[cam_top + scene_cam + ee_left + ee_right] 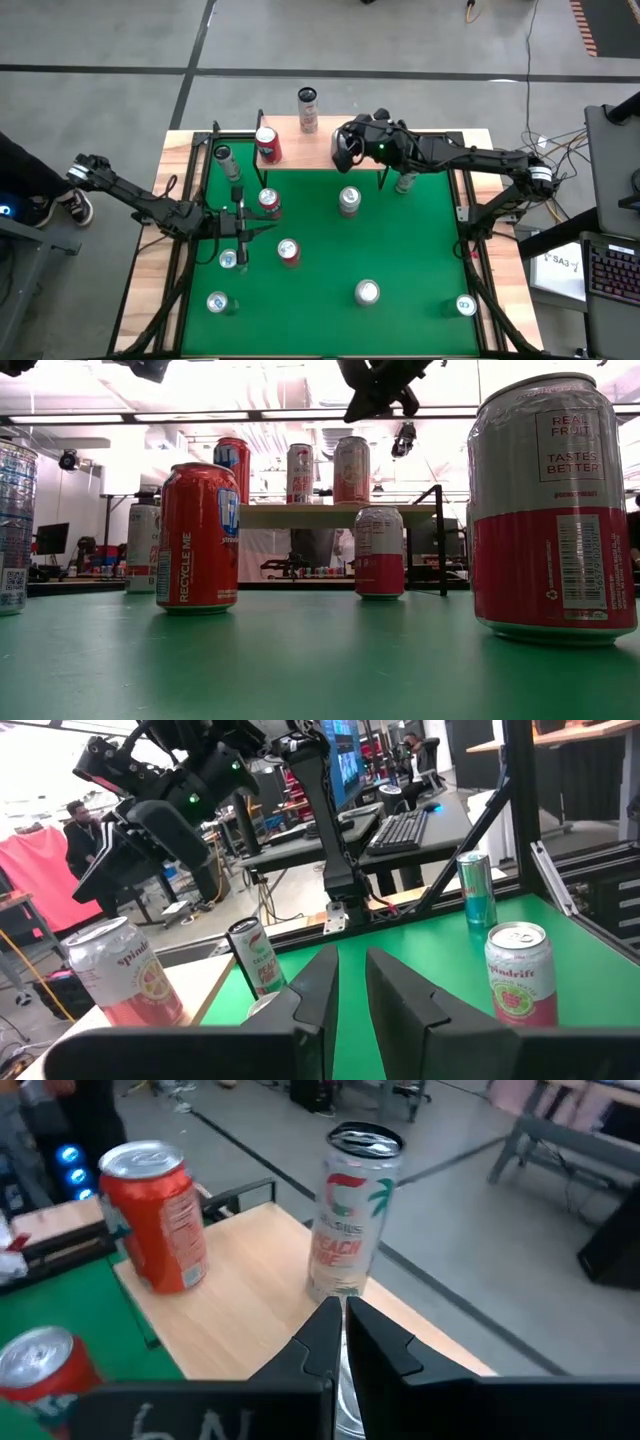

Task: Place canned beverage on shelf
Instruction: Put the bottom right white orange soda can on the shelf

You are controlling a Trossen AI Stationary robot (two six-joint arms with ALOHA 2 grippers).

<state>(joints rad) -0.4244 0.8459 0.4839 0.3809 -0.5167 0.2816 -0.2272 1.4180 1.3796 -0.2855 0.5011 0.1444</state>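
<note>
Big pink-and-silver can (553,510) awaits you; your right gripper (345,147), fingers pressed together and empty, hovers over the light-wood shelf (325,150), apparently after delivery.

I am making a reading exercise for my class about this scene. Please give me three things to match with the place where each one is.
Things:
1. tall white can
2. right end effector
3. left end effector

Places:
A. above the green table, on its left part
B. standing upright on the shelf
C. in the air above the shelf, shut and empty

Pairs: 1-B, 2-C, 3-A
</note>
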